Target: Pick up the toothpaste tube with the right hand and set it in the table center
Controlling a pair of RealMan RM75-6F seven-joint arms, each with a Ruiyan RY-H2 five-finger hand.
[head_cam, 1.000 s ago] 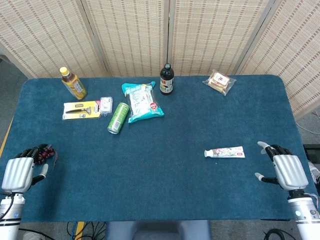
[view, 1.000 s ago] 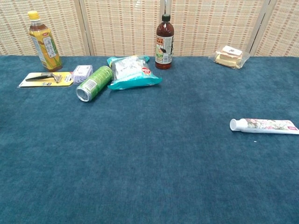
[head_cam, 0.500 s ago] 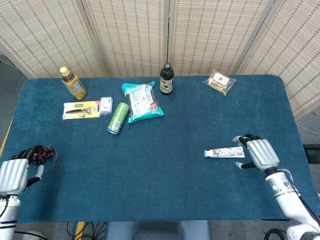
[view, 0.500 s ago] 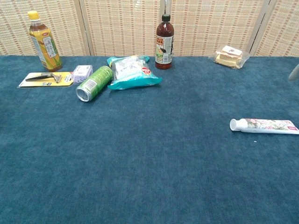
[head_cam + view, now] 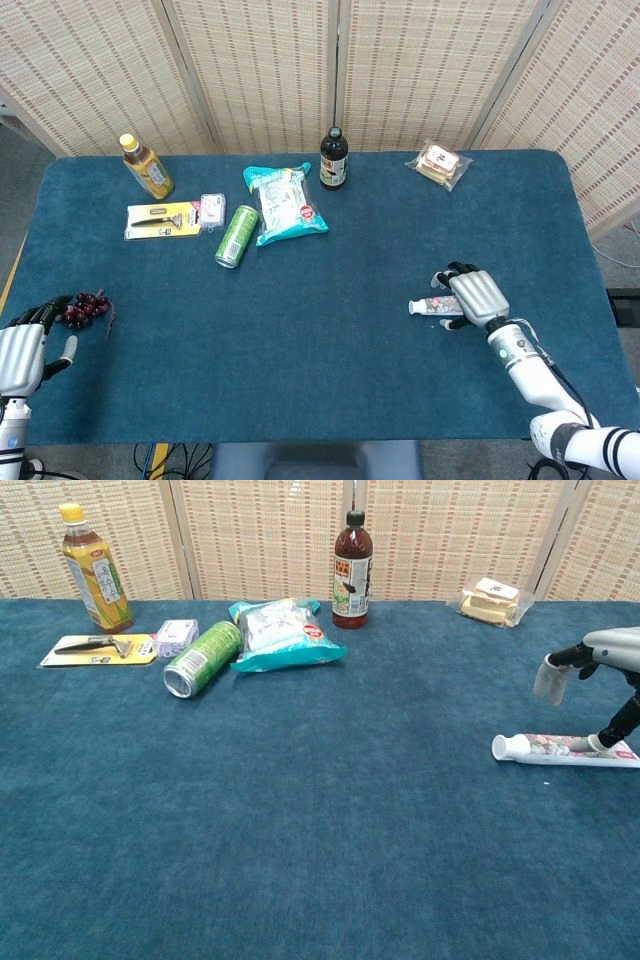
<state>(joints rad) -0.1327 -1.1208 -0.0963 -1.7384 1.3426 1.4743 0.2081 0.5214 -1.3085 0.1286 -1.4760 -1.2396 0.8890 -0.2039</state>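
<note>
With its fingers spread apart, the right hand (image 5: 474,298) hovers over the toothpaste tube (image 5: 562,749), not yet touching it; the tube's cap end pokes out left of the hand.

Things lie along the far edge of the surface (image 5: 330,380), and the toothpaste tube (image 5: 560,749) lies alone at the right.

At far left stands a tea bottle (image 5: 146,166); before it lies a razor pack (image 5: 162,219), then to the right a small packet (image 5: 212,210), a can (image 5: 237,236) on its side and a wipes pack (image 5: 284,204). A dark bottle (image 5: 334,159) stands behind, a snack bag (image 5: 439,164) further right. The right hand (image 5: 472,297) is over the tube, not yet touching it. The left hand (image 5: 22,350) is at the near left corner.
</note>
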